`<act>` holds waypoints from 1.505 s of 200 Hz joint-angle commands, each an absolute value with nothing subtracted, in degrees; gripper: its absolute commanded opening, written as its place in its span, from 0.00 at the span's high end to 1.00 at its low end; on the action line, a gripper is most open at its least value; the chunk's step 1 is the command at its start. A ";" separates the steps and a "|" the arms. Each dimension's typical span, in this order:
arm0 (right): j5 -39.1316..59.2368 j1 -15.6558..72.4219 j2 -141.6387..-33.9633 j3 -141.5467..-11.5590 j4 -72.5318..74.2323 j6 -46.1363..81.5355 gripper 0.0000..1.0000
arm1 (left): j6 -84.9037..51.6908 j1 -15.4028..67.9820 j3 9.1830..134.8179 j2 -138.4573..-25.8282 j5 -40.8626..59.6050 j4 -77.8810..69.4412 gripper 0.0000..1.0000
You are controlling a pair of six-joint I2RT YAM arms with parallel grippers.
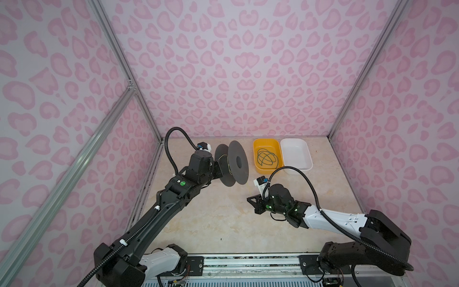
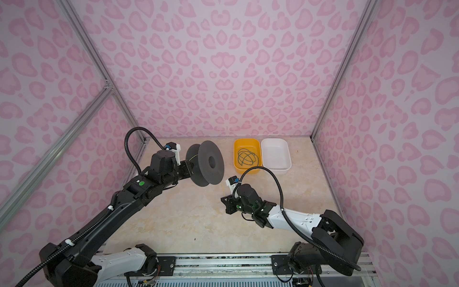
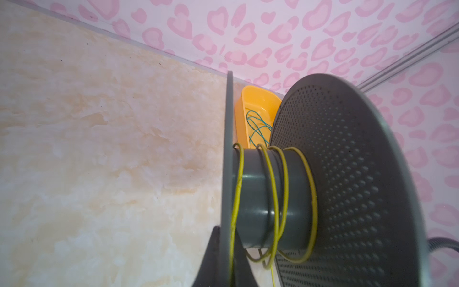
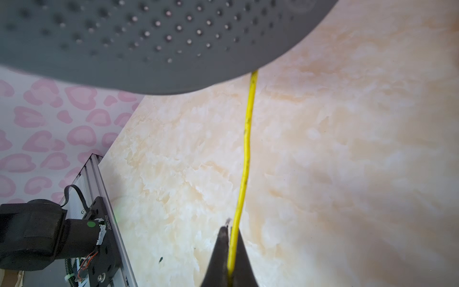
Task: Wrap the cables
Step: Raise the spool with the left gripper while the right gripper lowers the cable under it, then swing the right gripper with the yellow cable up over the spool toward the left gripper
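Observation:
My left gripper is shut on the thin flange of a grey spool, holding it off the table on its side. The pale yellow cable circles the spool's hub in several loose turns. From under the perforated flange a straight length of the yellow cable runs down into my right gripper, which is shut on it. In both top views that gripper hangs low, in front and to the right of the spool. The dark green cable lies coiled in the orange bin.
The orange bin and a white bin stand side by side at the back of the marble-look table. Pink patterned walls close in three sides. An aluminium rail with the arm bases runs along the front edge.

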State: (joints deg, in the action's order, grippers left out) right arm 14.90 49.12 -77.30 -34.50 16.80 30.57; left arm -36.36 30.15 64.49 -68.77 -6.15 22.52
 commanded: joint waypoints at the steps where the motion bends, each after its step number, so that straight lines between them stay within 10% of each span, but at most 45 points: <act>1: 13.30 51.06 -76.61 -34.97 15.78 31.32 1.00 | -36.71 30.41 66.65 -70.73 -14.04 12.03 0.96; 301: 13.67 51.97 -70.47 -51.46 -0.10 22.37 1.00 | -4.46 46.45 54.34 -78.40 -37.70 2.32 0.96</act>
State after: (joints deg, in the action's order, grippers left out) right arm 12.12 52.25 -70.30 -50.15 -2.15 23.35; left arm -8.88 45.58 54.92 -79.13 -32.58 3.11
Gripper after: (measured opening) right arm 0.049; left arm 0.085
